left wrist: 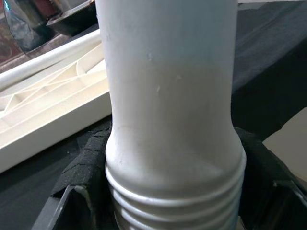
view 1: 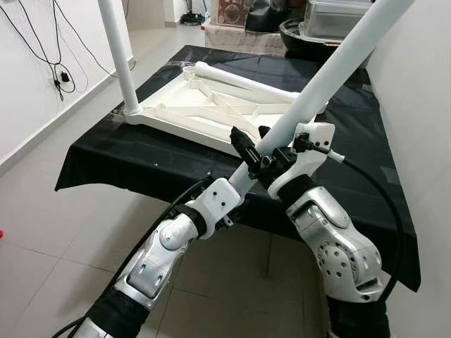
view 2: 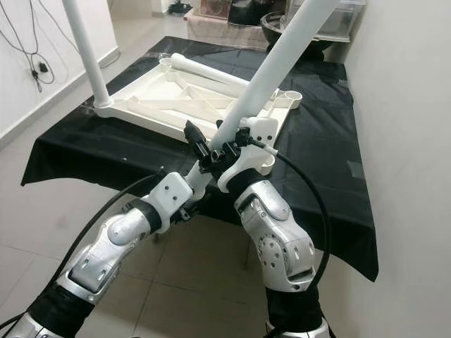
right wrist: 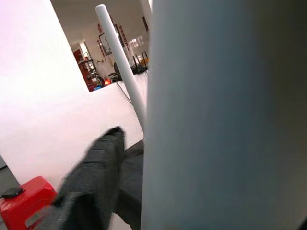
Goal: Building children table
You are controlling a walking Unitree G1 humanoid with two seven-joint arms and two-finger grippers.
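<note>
Where a black cloth (view 1: 141, 158) covers the work table on a tiled floor (view 1: 42, 232), white wall to the left with dangling cables (view 1: 49, 49): white tabletop (view 1: 211, 113) lying upside down, one fitted leg (view 1: 120, 56) upright at its near-left corner, a loose leg (view 1: 246, 81) lying across its far side. Held leg (view 1: 331, 70) raised diagonally over the table's front edge. Left gripper (view 1: 236, 183) clamped near its threaded lower end; right gripper (view 1: 264, 155) open around the leg just above.

White table leg (left wrist: 170, 110), threaded end down, clamped between black fingers (left wrist: 86, 167); upturned tabletop (left wrist: 43, 110) on black cloth (left wrist: 259, 72) behind.
</note>
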